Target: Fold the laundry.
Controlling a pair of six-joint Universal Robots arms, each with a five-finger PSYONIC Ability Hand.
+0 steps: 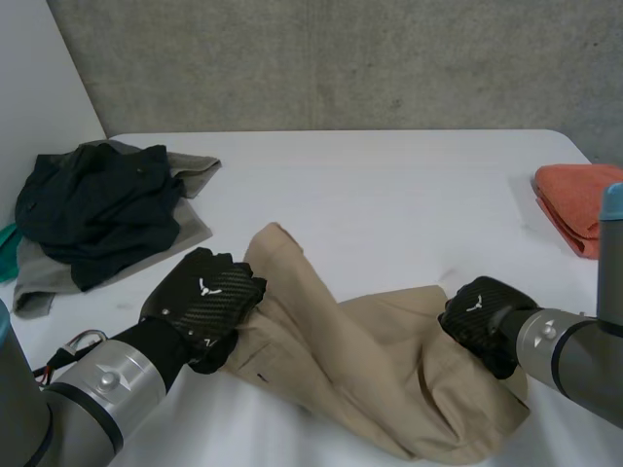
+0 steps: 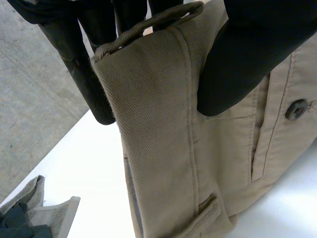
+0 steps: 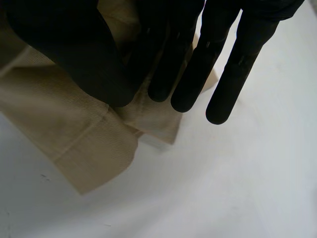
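Khaki trousers (image 1: 370,360) are lying crumpled on the near part of the white table (image 1: 389,185), stretching between the two hands. The left hand (image 1: 204,297) is gripping the waistband end. In the left wrist view the thumb (image 2: 247,64) is pressing one face of the waistband and the fingers (image 2: 89,74) are closing on the other, so the band is standing up between them. A belt loop (image 2: 148,27) is arching over its edge and a dark button (image 2: 297,109) is showing beside the thumb. The right hand (image 1: 479,316) is holding the leg end. In the right wrist view its thumb (image 3: 74,49) is bearing on the hem (image 3: 74,144) while the straight fingers (image 3: 223,74) are reaching past it, pinching the cloth.

At the far left a heap of dark clothes (image 1: 92,209) is sitting on a grey garment (image 1: 195,175), well apart from the trousers. A folded orange towel (image 1: 579,199) is lying at the table's right edge.
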